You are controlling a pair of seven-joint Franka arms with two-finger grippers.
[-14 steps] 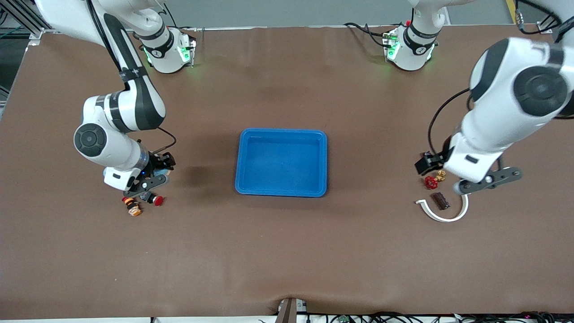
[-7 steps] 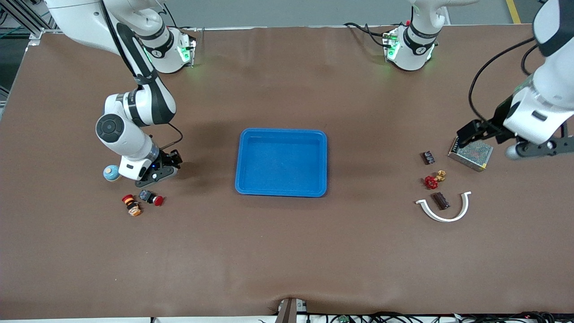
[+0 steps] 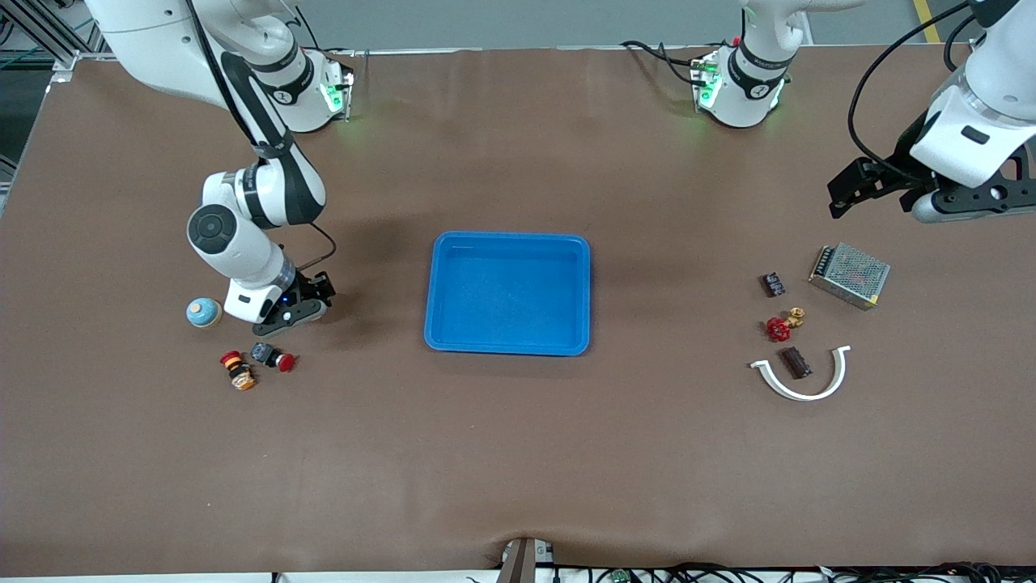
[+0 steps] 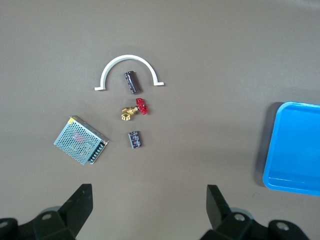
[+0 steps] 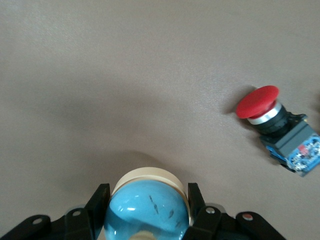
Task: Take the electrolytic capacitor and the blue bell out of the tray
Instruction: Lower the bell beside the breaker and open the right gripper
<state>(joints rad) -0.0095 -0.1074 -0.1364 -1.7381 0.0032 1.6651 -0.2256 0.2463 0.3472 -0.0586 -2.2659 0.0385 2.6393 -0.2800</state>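
Note:
In the right wrist view a blue-domed bell (image 5: 148,210) with a cream base sits between the fingers of my right gripper (image 5: 148,200), which is shut on it. In the front view the right gripper (image 3: 283,314) hangs low over the table between the blue tray (image 3: 508,344) and a similar blue-and-cream dome (image 3: 204,312) resting on the table. A dark cylindrical capacitor (image 3: 794,362) (image 4: 132,82) lies inside a white arc (image 3: 801,393). My left gripper (image 3: 931,206) (image 4: 148,200) is open and empty, high over the table near a metal mesh box (image 3: 850,275).
A red push button (image 3: 275,357) (image 5: 275,125) and an orange-and-red part (image 3: 237,370) lie near the right gripper. A red-handled brass valve (image 3: 781,325) and a small black component (image 3: 774,284) lie beside the capacitor. The tray (image 4: 295,150) is empty.
The left arm rose and drew back from the parts toward its base, uncovering the mesh box. The right gripper came down, uncovering the blue dome on the table.

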